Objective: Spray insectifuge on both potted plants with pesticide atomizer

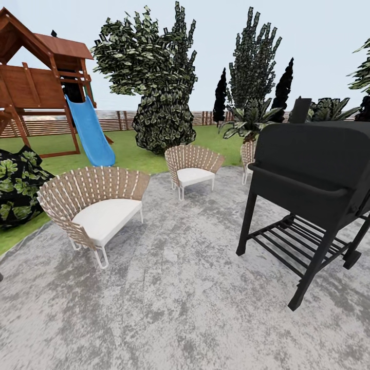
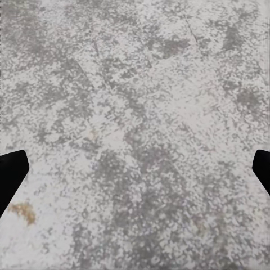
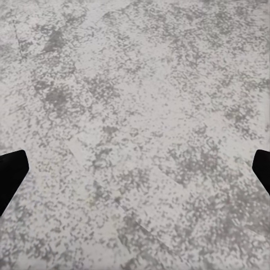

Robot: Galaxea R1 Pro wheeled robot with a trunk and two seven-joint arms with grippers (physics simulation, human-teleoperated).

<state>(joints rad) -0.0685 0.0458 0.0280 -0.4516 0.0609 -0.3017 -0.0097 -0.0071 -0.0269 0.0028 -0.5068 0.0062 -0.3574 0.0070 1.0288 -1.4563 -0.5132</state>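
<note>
Both the left gripper (image 2: 135,169) and right gripper (image 3: 135,169) hung wide open, empty, over the patio (image 1: 169,308). Grill (image 1: 313,174) at 3 o'clock. Atomizer unlocated; task judged unstarted.

Your left gripper (image 2: 135,169) hangs wide apart over mottled grey paving (image 2: 140,84), black fingertips (image 2: 11,174) at opposite edges, nothing between them.
</note>
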